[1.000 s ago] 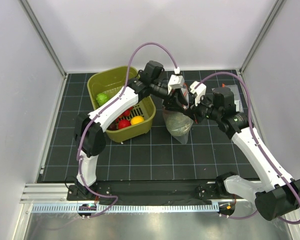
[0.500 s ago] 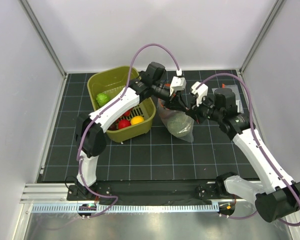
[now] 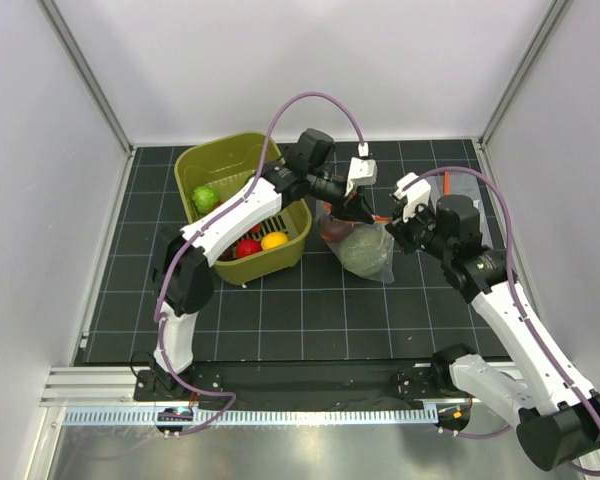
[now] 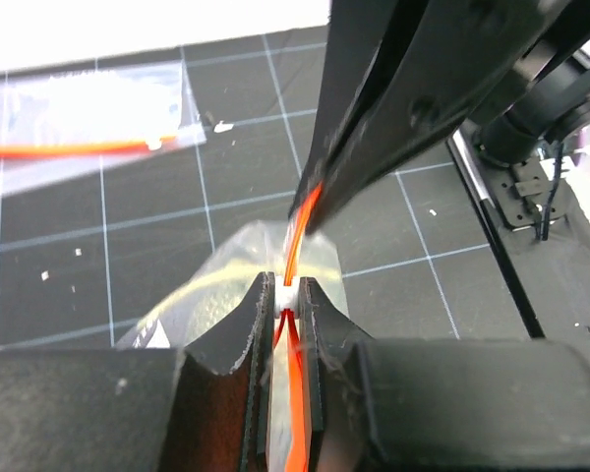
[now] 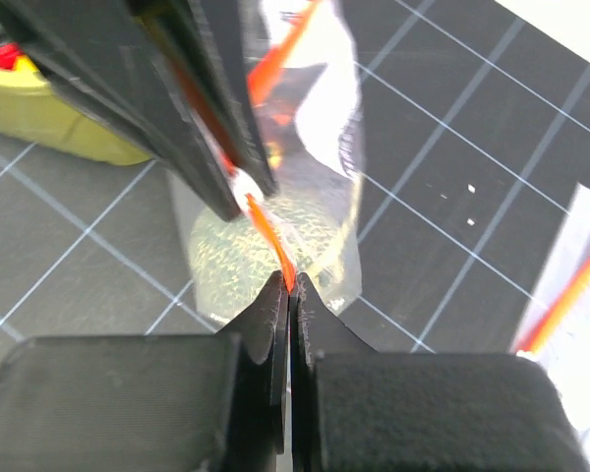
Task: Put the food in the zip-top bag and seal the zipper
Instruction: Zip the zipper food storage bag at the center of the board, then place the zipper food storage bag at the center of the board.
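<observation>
**Zip-top bag: zipper being stretched between both grippers**

Change since a second ago: the left gripper (image 4: 287, 292) is no longer standing wide. Its jaws are now pinching narrowly on the white end of the zipper (image 4: 296, 246). The right gripper (image 5: 290, 285) is staying clamped tight on the same orange-red strip. Its wrist is sitting farther toward the table's right edge than before, so the strip, earlier bunched between the two grippers, is now being drawn straight. The zip-top bag (image 3: 378, 258) is spreading wider below it.

Orientation: the zipper's long axis is running left to right, roughly parallel to the table's far edge, with the left gripper at its left end and the right gripper at its right. The bag's body is trailing from the strip toward the near edge and carrying the pale-green mottled food (image 3: 360, 250) inside. From above it is unclear whether the bag's bottom is resting on the table (image 3: 280, 320) or hanging just clear of it.

Location: the bag is sitting in the far half of the table, about mid-width, just beside the right wall of the olive-green basket (image 3: 195, 165). The basket is holding a green piece (image 3: 205, 197), a red piece (image 3: 248, 248) and a yellow piece (image 3: 274, 240). A second clear bag (image 4: 79, 113) is lying flat toward the far-right corner.
</observation>
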`<state>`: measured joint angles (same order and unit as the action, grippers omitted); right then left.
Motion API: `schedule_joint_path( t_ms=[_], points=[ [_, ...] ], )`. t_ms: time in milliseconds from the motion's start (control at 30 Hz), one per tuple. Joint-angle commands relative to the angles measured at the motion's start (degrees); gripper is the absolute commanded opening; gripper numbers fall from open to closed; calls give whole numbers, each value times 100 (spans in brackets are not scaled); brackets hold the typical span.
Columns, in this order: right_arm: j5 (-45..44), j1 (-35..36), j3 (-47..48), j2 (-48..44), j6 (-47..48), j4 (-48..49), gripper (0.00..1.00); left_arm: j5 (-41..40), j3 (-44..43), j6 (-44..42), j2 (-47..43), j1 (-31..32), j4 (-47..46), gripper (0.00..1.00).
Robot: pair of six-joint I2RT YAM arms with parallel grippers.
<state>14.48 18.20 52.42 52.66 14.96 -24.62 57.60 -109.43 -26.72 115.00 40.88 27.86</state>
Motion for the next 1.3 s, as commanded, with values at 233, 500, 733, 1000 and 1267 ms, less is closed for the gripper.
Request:
schedule_joint_path(
  t_ms=[233,500,733,1000,1267],
  points=[
    [-2998,-211,-285,-520,-433,713,1,-1286,791,1465,-258,-554,-1237,0],
    [-5472,-431,101,-98,-793,265,1,-2384,1011,2267,-505,-994,-1450,0],
    [-5588,-466,13,-143,-846,406,1,-2377,1099,2540,-610,-1153,-1450,0],
    [-4533,-475,399,279,-933,704,1,-2587,1029,2610,-716,-1153,-1371,0],
    [-4252,-466,1050,1070,-1390,714,16,-3079,1064,2839,-900,-1161,-1151,12]
  ],
)
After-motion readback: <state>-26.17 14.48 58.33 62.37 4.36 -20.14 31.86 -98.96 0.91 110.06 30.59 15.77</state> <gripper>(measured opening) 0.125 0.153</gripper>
